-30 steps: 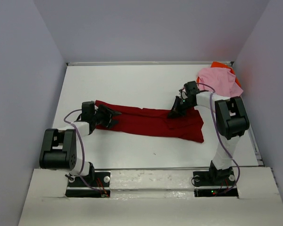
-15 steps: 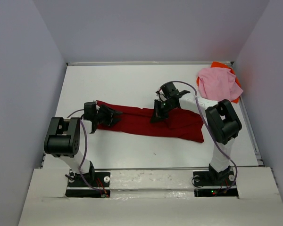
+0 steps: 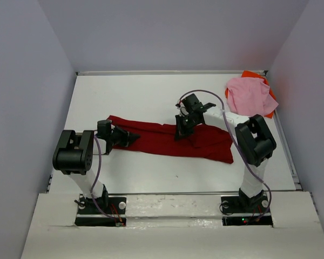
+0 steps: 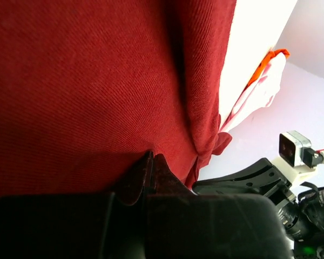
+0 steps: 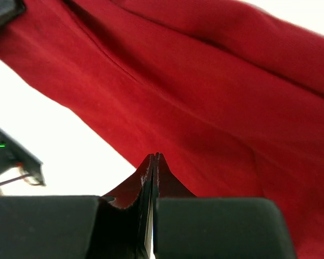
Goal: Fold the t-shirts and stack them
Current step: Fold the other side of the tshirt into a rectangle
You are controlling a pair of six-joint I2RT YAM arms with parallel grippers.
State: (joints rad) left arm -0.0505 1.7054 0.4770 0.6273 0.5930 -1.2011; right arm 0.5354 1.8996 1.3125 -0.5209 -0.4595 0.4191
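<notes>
**White tabletop (image 3: 140, 97), left claw now pinched on the dark red t-shirt (image 3: 156, 141)**

Grey walls box in the white surface where the work is going on. The left claw (image 4: 151, 156) has just snapped shut: a second ago its fingers stood apart over the shirt's left end, and now they meet with a fold of red cloth caught at the tips. The right claw (image 5: 154, 156) was already closed and remains so, its fingers pressed together, empty, over the same cloth. What has changed on that side is position: it has travelled from the shirt's right part toward the middle and now sits near the centre of the garment, leaving the fabric in place.

The dark red t-shirt lies stretched in a long band across the middle of the tabletop, with its right end still loose and rumpled. The light pink t-shirt (image 3: 248, 94) is heaped in the far right corner, well apart from it. The orange t-shirt (image 3: 252, 74) peeks out beneath and behind the pink one.

With the left end gripped, the first fold looks ready to begin. Nothing is folded or stacked yet, so the task appears to be at an early stage.
</notes>
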